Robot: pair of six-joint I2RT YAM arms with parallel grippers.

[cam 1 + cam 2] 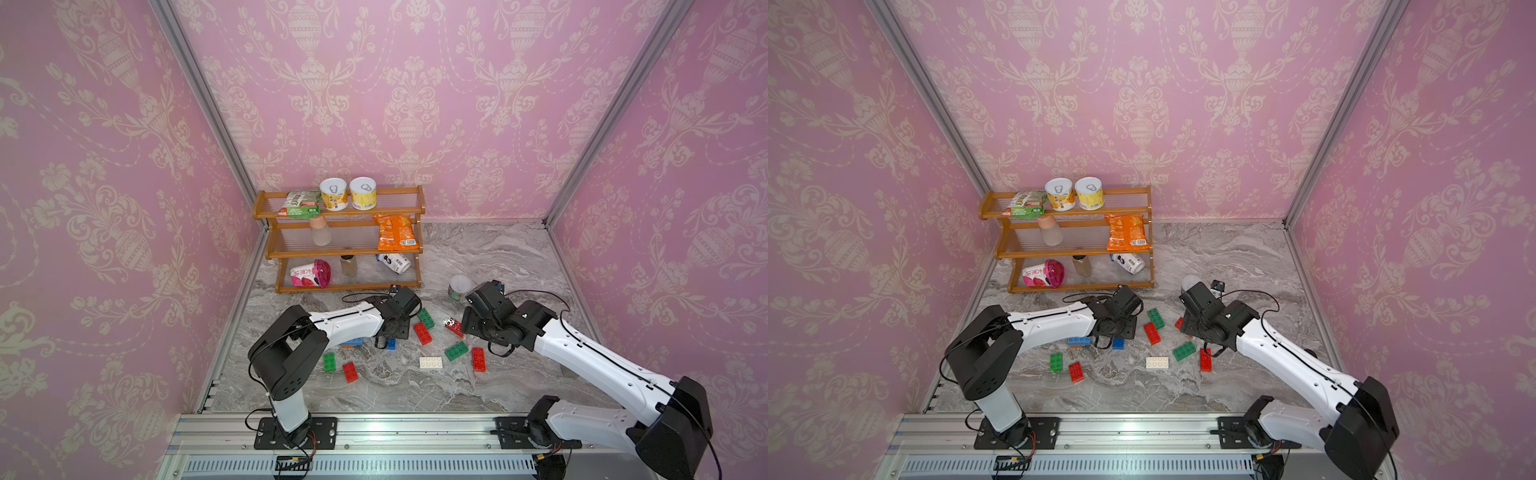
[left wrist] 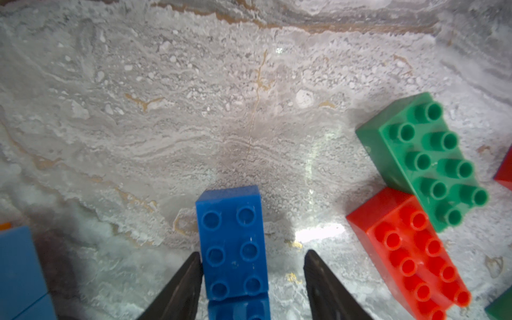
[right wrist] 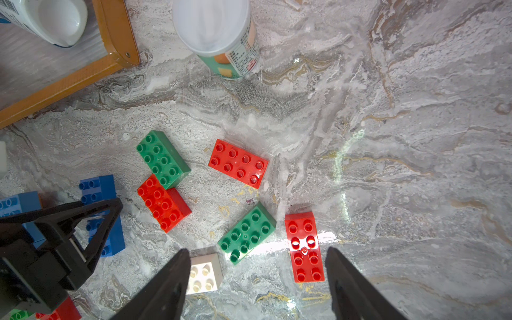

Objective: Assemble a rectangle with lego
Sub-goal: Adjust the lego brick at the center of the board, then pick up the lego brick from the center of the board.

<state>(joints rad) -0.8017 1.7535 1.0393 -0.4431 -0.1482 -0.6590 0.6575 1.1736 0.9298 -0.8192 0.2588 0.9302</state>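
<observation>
- Near the front rail (image 1: pixel 415 428), the white brick (image 1: pixel 431 362) lay loose on the desk (image 1: pixel 374 395). Every other place here is given from it.
- Just to its right lay a green brick (image 1: pixel 456 351). Well to its left lay a bright green brick (image 1: pixel 329 361) and a red brick (image 1: pixel 350 371). None looked joined, so the rectangle seemed barely begun.
- Above the white brick and its right-hand neighbours hung the right claw (image 3: pixel 257 253), its jaws wide apart and empty.
- Beyond the white brick and to its left, the left claw (image 2: pixel 253 252) sat low astride the dark blue brick (image 2: pixel 232 243).
- Its jaws were part open and not clamped. One finger (image 2: pixel 182 285) touched the brick's side and the other stood clear.
- The step in hand looked like setting this brick end to end with the other blue one.
- The next move called for leaving the brick and drawing the claw away. The brick would then stay flat on the desk, in line with its partner brick.
- Farther behind the white brick stood a lidded canister (image 1: pixel 459 286). Farther again and to the left was a wooden three-tier rack (image 1: pixel 353 288) of cans and snacks.
- The desk was glossy grey marble-patterned. Pink damask wallpaper (image 1: pixel 415 104) closed the room on three sides.
</observation>
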